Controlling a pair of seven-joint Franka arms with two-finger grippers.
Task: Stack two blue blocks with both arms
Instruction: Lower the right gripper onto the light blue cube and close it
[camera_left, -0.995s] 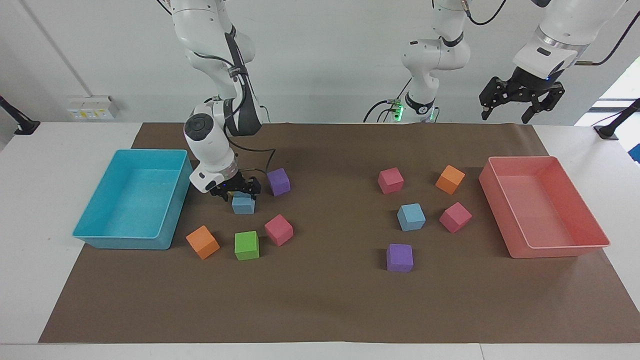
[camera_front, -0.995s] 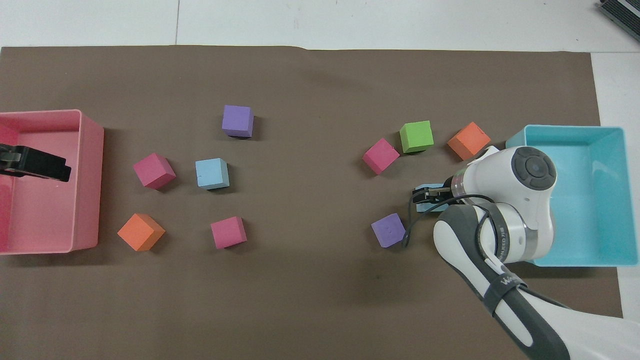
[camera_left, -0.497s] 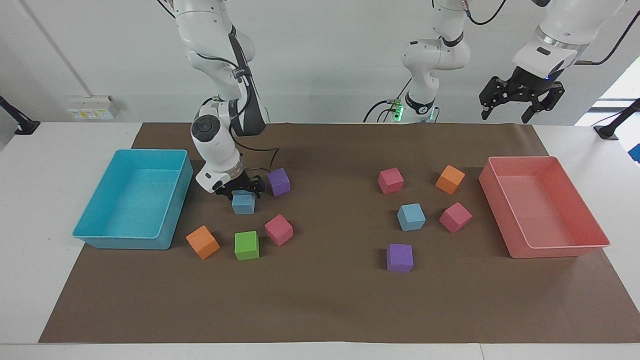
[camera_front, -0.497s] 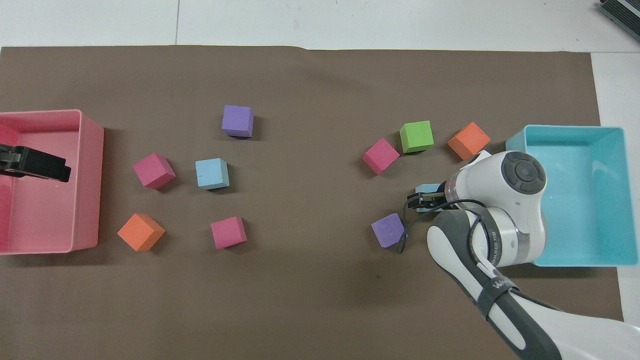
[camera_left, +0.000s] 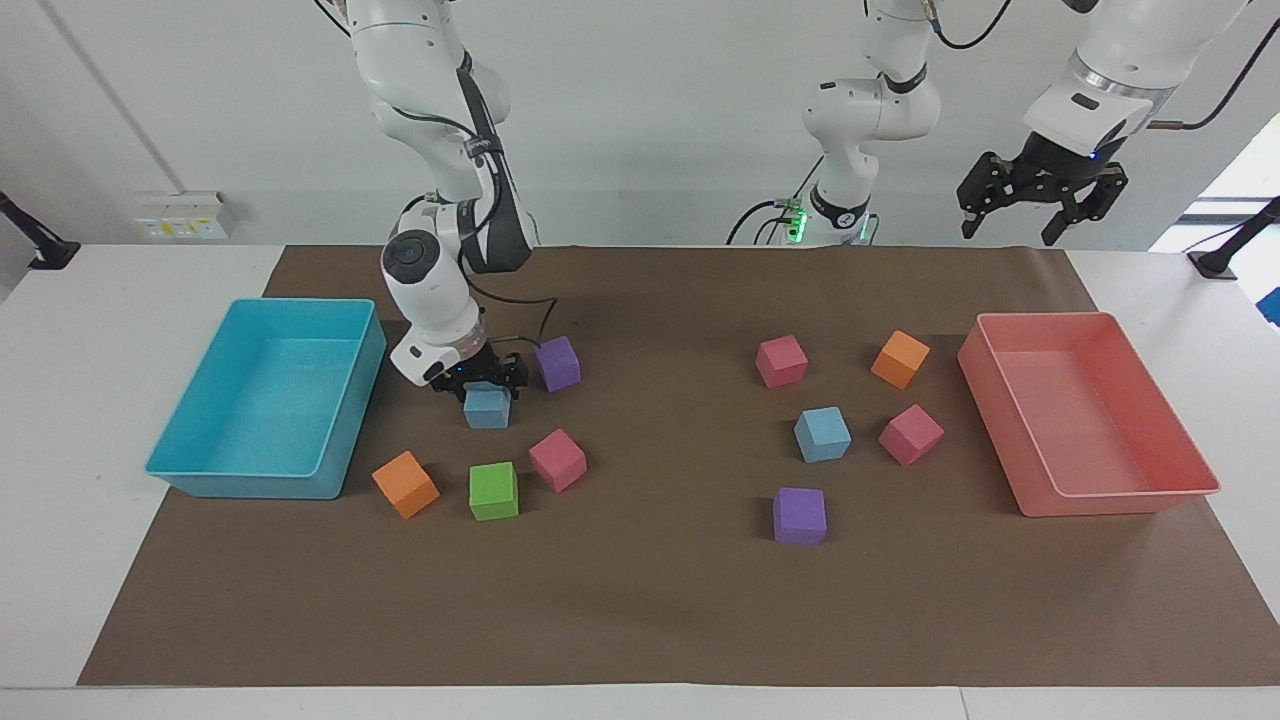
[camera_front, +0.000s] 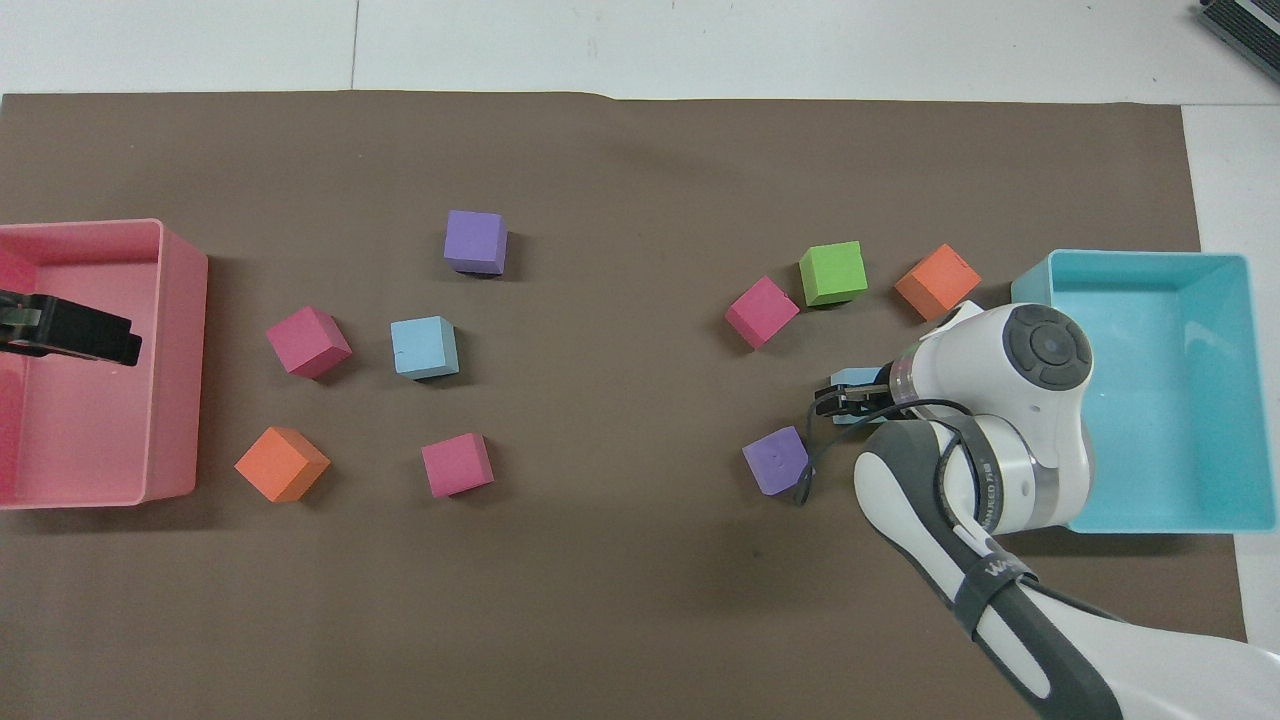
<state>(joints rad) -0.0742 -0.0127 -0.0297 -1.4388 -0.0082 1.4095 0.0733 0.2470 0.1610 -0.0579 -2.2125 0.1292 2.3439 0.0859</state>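
One blue block (camera_left: 487, 409) lies on the brown mat near the cyan tray (camera_left: 300, 305). My right gripper (camera_left: 483, 388) is down on it, right at its top. In the overhead view the gripper (camera_front: 838, 398) covers most of this block (camera_front: 853, 378). The block rests on the mat. The second blue block (camera_left: 822, 434) lies toward the left arm's end, among other cubes; it also shows in the overhead view (camera_front: 424, 347). My left gripper (camera_left: 1035, 205) is open and empty, held high over the pink tray (camera_left: 1045, 318).
A purple cube (camera_left: 557, 363) sits close beside the right gripper. A pink cube (camera_left: 557, 459), a green cube (camera_left: 494, 490) and an orange cube (camera_left: 405, 484) lie farther from the robots. Pink, orange and purple cubes ring the second blue block.
The right arm's wrist has shifted a little toward the purple cube and settled over the blue block. The block has stayed in place. The left arm waits unmoved.
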